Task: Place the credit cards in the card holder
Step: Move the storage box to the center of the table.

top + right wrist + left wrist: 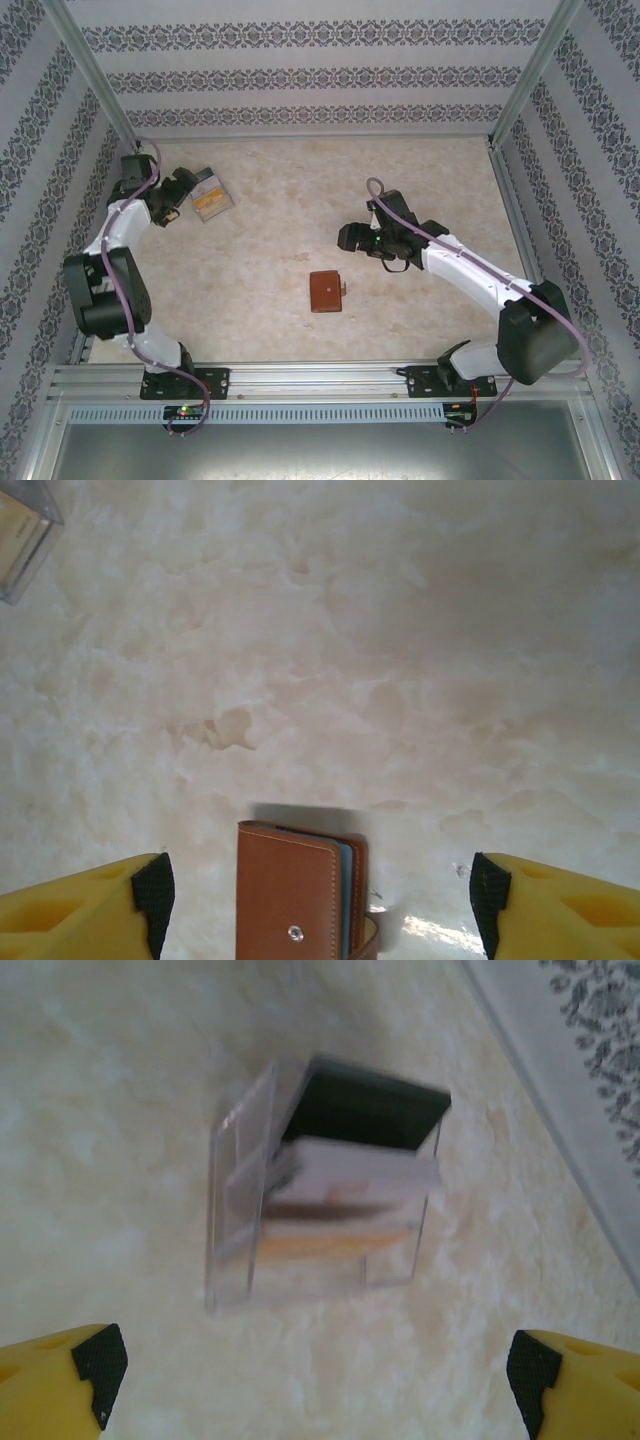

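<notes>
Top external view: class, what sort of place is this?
Probably a staged robot test cell: left arm and right arm bolted to a metal rail, patterned wall panels enclosing a marble-look tabletop.

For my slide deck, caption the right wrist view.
Right arm's open yellow fingers frame the brown card holder lying on the marbled table.

Bright, even, diffuse light fills the top view. The counter (300, 190) looks pale and washed, with soft, faint shadows. The left wrist view is blurred throughout: the case (235, 1200) and the cards (350, 1175) in it are smeared, with soft edges. The right wrist view is sharper. There the holder (290, 890) throws a dark, soft shadow toward 12 o'clock, and a small glare patch shines on the counter at its 4 o'clock.
</notes>
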Available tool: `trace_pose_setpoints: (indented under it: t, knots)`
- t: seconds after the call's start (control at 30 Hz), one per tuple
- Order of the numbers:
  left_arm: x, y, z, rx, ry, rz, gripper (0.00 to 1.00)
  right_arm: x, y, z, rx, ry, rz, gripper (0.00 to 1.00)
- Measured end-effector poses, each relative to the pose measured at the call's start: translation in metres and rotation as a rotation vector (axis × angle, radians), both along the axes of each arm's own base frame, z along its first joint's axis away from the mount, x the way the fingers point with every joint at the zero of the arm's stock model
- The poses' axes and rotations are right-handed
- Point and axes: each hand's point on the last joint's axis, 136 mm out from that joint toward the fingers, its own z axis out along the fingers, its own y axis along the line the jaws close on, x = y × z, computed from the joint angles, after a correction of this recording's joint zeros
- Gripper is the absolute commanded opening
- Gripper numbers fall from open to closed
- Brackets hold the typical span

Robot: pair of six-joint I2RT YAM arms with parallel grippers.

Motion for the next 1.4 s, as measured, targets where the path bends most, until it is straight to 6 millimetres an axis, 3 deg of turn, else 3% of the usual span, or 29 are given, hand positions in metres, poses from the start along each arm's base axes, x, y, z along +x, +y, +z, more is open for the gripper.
trace_pose_setpoints:
  t: [0.13,0.33,0.53,0.97,1.17,1.4]
  knots:
    - [0.033,0.015,-0.006,-0.033,-0.047,0.009,0.99,0.004,0.004,0.002,0.008,-0.001,0.004,0.8]
    - [0.073,0.016,-0.027,-0.104,-0.094,-0.003,0.99,0.004,0.008,-0.009,-0.004,0.028,0.014,0.8]
    - [0.087,0.016,-0.05,-0.159,-0.087,0.012,0.99,0.007,0.01,-0.009,-0.002,0.034,0.017,0.8]
    - [0.127,0.007,-0.052,-0.244,-0.153,-0.072,1.0,0.01,0.013,-0.021,-0.014,0.07,0.014,0.8]
    - [0.151,-0.022,-0.048,-0.248,-0.18,-0.194,1.0,0.014,0.015,-0.017,-0.01,0.061,0.013,0.8]
    - [0.174,-0.093,-0.04,-0.237,-0.186,-0.416,1.0,0.015,0.013,-0.017,-0.017,0.06,0.006,0.8]
